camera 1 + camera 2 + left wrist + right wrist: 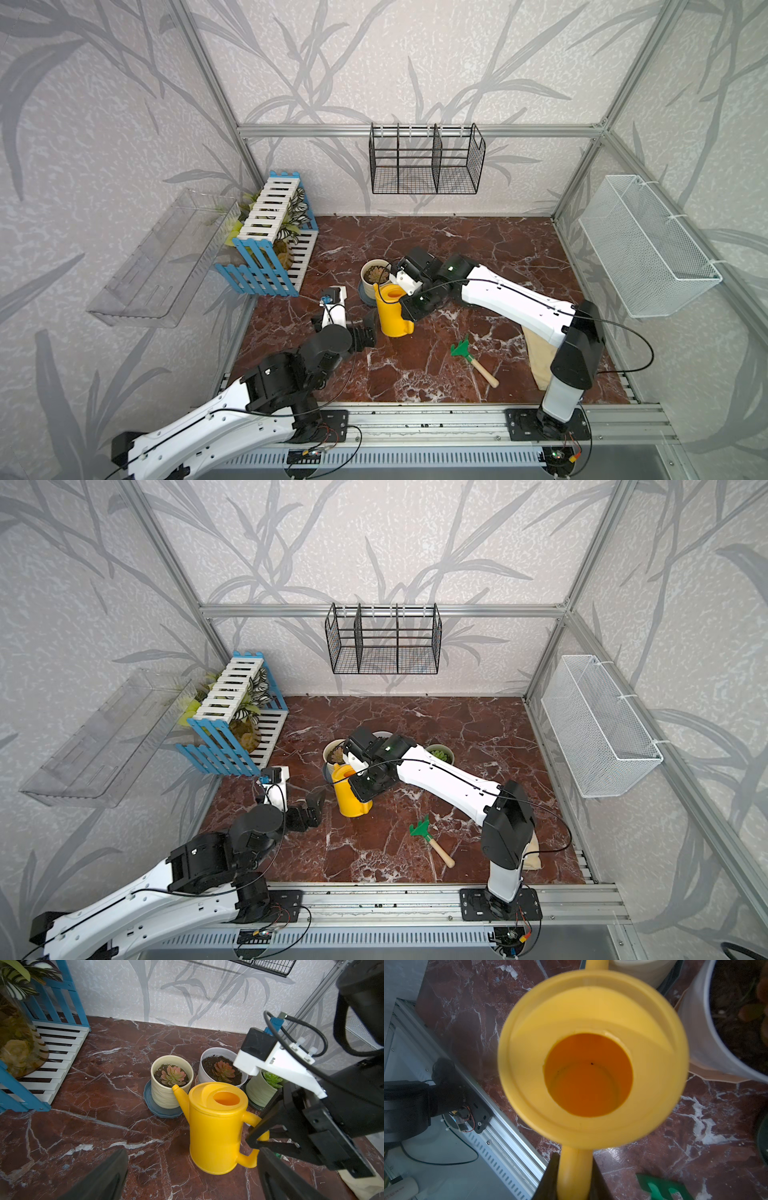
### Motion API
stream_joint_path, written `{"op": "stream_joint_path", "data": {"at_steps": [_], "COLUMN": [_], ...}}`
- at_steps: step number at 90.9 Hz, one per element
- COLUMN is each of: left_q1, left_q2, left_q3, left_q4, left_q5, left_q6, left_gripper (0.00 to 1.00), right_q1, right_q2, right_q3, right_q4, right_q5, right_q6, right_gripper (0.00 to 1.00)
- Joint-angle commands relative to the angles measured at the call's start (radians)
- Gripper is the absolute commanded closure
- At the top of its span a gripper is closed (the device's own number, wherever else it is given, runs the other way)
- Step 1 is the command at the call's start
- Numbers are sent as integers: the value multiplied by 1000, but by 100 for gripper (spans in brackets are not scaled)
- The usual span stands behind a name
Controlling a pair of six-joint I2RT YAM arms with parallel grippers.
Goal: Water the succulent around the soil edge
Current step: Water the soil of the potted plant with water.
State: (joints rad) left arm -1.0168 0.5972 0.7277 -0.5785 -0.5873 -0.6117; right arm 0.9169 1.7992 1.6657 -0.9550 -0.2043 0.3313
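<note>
My right pincer (574, 1178) is clamped on the handle (250, 1120) of the yellow watering can (390, 311). I can't tell whether the can's base is touching the table (457, 241) or just off it.

Taking 12 o'clock as the back wall, the spout (176, 1088) points to about 11, at the cream pot (172, 1088), which is the wrong plant. The succulent (441, 754) sits at roughly 2 o'clock from the can in its sage pot (259, 1093), tucked behind my own right forearm, and the white pot (207, 1072) stands at 1 o'clock between the two.

My worries:
- **Swinging the spout round:** it could clip the white pot or dribble into it.
- **The handle:** it's round, so the can may twist in the grip once tilted.
- **The soil edge:** I can't make it out from here. It's probably narrow, so a fast tilt would likely wet the leaves.
- **My left pincer (365, 334):** it's spread wide just beside the can at 8 o'clock and could get bumped.
</note>
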Motion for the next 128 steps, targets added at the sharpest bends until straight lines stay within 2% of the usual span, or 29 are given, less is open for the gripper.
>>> {"op": "stream_joint_path", "data": {"at_steps": [1, 12, 16, 48, 85, 128], "left_q1": [67, 237, 279, 397, 497, 541], "left_q2": [16, 51, 60, 105, 117, 84], "left_q3": [0, -16, -25, -51, -88, -91], "left_q4": [79, 142, 157, 245, 297, 268], "left_q5": [107, 317, 361, 505, 613, 597], "left_q6": [48, 78, 83, 85, 84, 88], "left_gripper": [0, 0, 0, 0, 0, 0], "right_q1": [-2, -38, -42, -73, -71, -18], "right_q2": [-13, -22, -29, -72, -66, -7], "right_q3": [38, 29, 24, -5, 2, 70], "right_q4": [-24, -35, -38, -52, -34, -27], "right_q5": [18, 30, 35, 68, 9, -14], "right_q6": [15, 18, 18, 3, -11, -14], "right_gripper": [100, 100, 100, 100, 100, 100]}}
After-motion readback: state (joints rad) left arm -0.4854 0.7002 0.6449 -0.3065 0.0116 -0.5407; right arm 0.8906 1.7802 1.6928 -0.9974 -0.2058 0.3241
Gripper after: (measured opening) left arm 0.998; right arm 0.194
